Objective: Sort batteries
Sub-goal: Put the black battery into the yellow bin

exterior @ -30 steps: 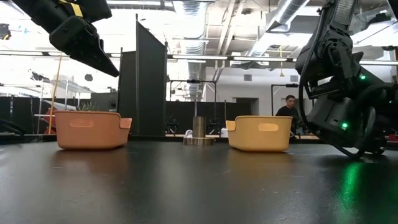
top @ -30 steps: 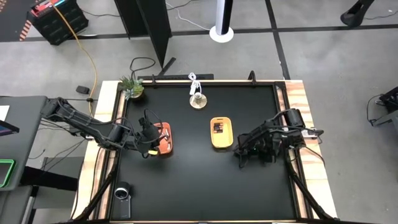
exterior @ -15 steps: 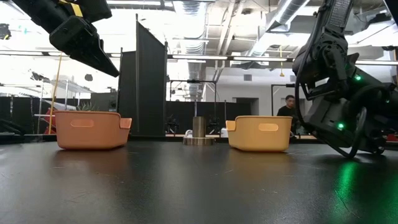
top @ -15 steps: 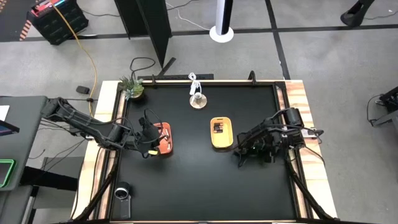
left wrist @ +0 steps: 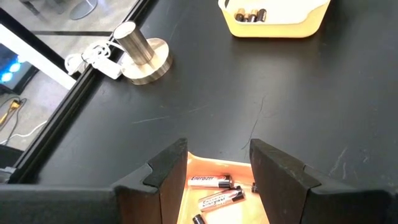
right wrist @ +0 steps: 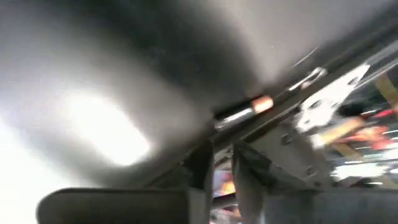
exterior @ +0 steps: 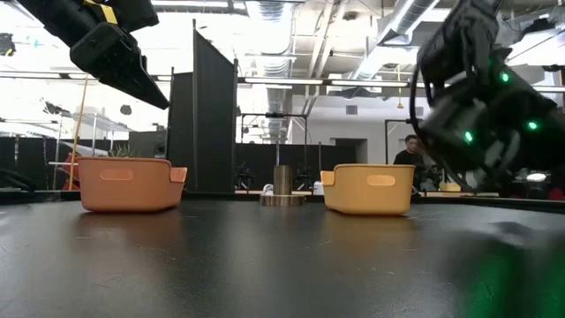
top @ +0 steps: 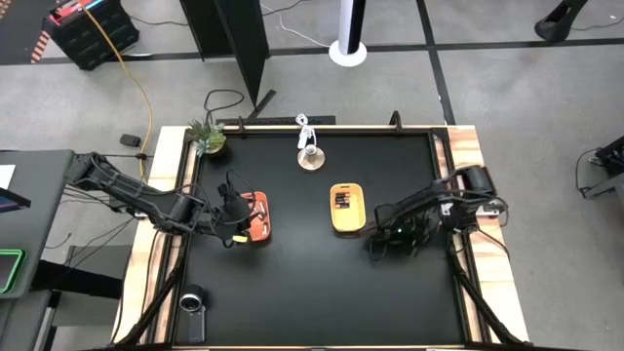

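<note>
My left gripper hangs open over the orange tray, where whitish batteries lie on the floor. The yellow tray stands mid-table with dark batteries in it. Right of it, near the table's right side, my right gripper is lifted off the table. Its fingers are nearly together, and a dark battery with a copper end is at their tips. My right gripper has the dark battery's black end at its fingertips. The copper end points away from them. Blur hides the exact place of contact. The battery is clear of the table.
A metal cylinder on a round base and a small plant stand at the far edge. A dark round device sits at the near left corner. A wooden rim frames the table. A person stands in the room beyond.
My right gripper has risen from the table top near the right edge and tipped; it now hangs clear of the surface and is blurred by its motion.
</note>
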Robot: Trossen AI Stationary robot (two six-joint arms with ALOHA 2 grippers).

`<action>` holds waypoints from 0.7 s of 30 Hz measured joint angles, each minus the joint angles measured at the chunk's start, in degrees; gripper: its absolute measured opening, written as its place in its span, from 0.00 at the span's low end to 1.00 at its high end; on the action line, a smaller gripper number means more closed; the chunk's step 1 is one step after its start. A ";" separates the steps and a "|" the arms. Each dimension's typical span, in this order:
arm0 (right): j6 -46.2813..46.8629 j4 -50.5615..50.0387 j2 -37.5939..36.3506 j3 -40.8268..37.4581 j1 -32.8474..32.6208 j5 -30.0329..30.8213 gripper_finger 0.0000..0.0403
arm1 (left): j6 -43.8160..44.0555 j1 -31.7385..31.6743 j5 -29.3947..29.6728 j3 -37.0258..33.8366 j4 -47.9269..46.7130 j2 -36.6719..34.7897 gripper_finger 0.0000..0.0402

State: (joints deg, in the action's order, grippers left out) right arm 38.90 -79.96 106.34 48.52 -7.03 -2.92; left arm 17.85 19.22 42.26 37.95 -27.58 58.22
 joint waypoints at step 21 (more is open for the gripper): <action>70.68 12.11 -14.12 -4.93 -16.45 4.46 0.46 | -0.20 0.87 0.00 0.00 -0.08 0.00 0.42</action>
State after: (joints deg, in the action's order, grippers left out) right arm 109.58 -67.85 92.22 43.59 -23.48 1.54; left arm 17.65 20.09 42.26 37.95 -27.66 58.22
